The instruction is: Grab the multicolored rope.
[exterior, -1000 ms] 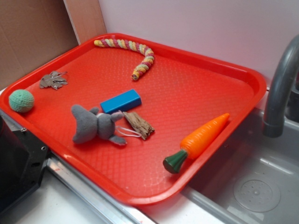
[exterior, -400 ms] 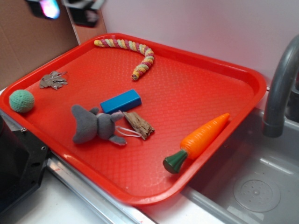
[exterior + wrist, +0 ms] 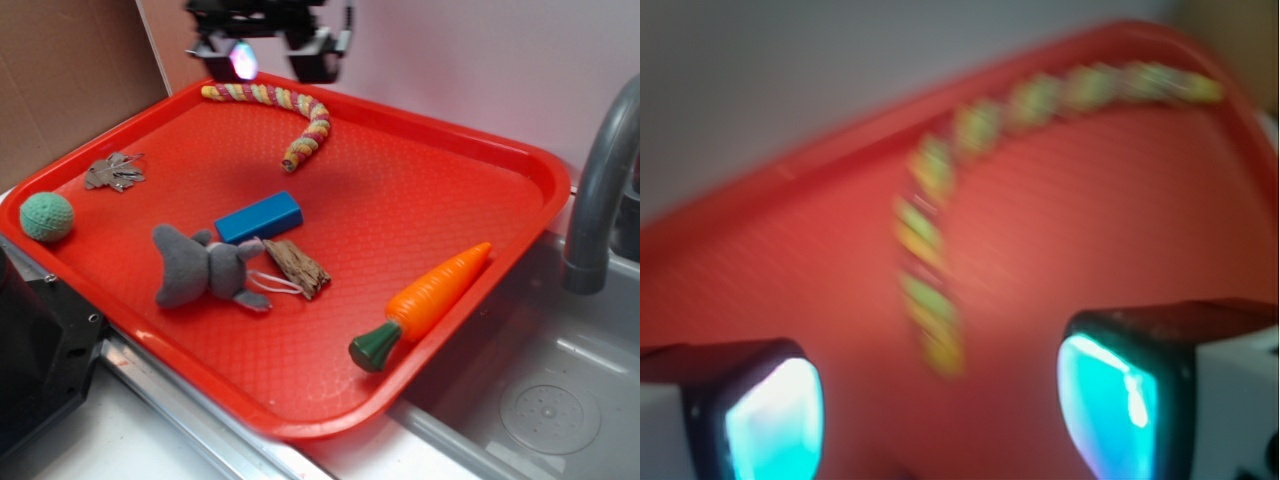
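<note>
Pale wall and a slab of brown cardboard back the scene, and on the worktop beside a steel sink sits a broad red plastic tray [image 3: 520, 160] holding everything I care about. From my seat, the end effector [image 3: 268, 50] hangs above the tray's far rim with its fingers spread apart and nothing between them; the wrist view shows both glowing pads [image 3: 775, 420] with the rope's hooked tail on the tray below, between them. The twisted fabric rope striped yellow, pink-red and light green [image 3: 280, 105] lies just below and slightly ahead of it, hugging the far rim. Its long axis runs along that rim, then hooks toward the tray's middle at the right end. In the blurred wrist view the hooked tail [image 3: 925, 300] falls roughly between the pads, so I judge a straight descent should straddle it. Also in the tray, well apart from the rope: a blue rectangular block [image 3: 258, 217], a grey stuffed toy [image 3: 200, 268], an orange plastic carrot with green top [image 3: 425, 303] and a teal knitted ball [image 3: 46, 216].
</note>
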`<state>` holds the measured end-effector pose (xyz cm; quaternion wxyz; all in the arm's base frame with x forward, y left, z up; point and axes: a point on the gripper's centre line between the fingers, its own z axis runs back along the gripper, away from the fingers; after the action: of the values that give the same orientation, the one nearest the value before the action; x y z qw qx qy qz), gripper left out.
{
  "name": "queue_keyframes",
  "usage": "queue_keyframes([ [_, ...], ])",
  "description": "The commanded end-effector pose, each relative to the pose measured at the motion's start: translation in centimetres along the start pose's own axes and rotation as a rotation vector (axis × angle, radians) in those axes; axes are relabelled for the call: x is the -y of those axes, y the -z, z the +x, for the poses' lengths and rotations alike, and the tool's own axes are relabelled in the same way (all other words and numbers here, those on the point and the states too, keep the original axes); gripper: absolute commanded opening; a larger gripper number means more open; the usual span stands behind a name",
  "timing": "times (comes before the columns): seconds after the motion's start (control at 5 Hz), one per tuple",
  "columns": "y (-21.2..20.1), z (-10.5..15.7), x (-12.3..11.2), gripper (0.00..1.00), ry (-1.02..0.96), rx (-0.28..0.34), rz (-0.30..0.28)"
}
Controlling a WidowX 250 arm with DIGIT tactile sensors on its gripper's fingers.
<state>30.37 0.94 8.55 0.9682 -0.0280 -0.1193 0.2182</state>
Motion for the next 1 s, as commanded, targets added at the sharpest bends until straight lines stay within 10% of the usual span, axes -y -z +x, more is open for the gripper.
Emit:
queue_keyframes([
  [0.0,2.2,3.8,-0.9,1.0,-0.02,0.032,0.026],
  [0.4,5.6,2.5,-2.3,1.0,-0.001,-0.03,0.08],
  [0.6,6.3,2.4,-2.1,0.0,0.008,-0.049,0.092],
  [0.8,6.5,2.4,-2.3,0.0,-0.002,-0.056,0.103],
])
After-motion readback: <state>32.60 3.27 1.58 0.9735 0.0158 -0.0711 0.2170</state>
